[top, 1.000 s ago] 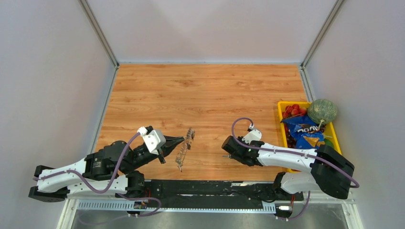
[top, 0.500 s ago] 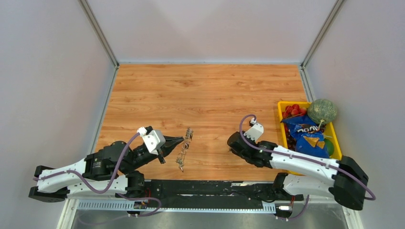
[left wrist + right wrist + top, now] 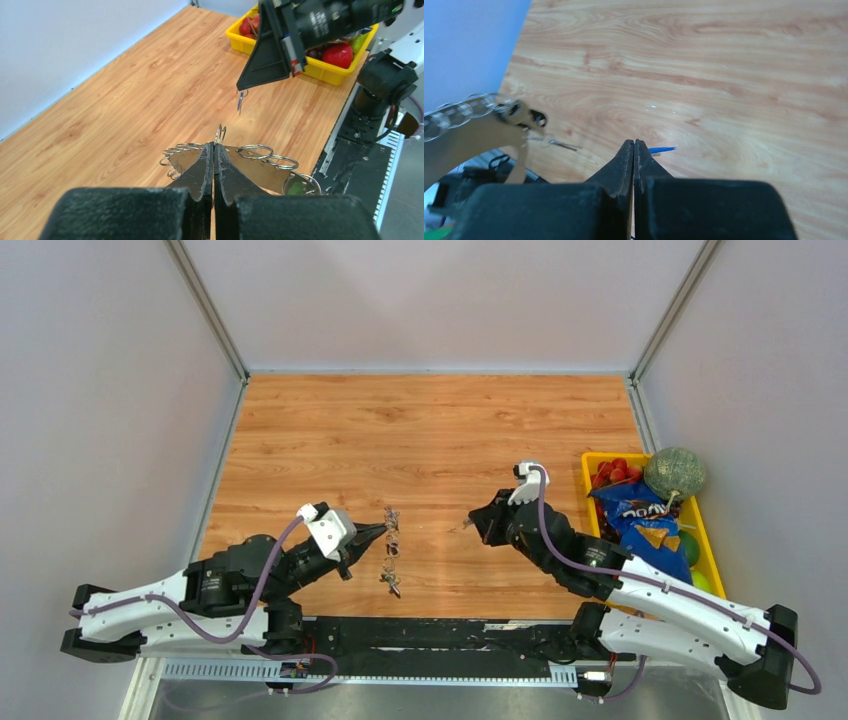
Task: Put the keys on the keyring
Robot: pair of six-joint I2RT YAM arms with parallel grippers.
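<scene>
Near edge of the worktop [image 3: 420, 430], seven o'clock: my left jaws, pressed together on the keyring [image 3: 219, 134]. It stands edge-on just past their tips, and other rings [image 3: 255, 150] fan out on either side.
Five o'clock: my right jaws, clamped on a key [image 3: 241, 101] that dangles below their tips. The wrist view shows a thin blue strip just beyond them, likely its blue tag [image 3: 662, 149].
Gap: key and keyring are apart, facing each other across the wood.
Step in hand: carrying the key's eye to the hoop, as I judge it.
Doing it well: hold the hoop steady on the left. Come in slowly from three o'clock with the eye square to the wire. Find the split end, which I cannot make out. Loosen nothing until the wire is through.
Materials: the hoop is thin, silvery, probably springy wire. The key is small, flat metal and likely to twist in a pinch. The worktop is smooth wood-grain.
Three o'clock: yellow tray [image 3: 586, 468] of food, well apart.
</scene>
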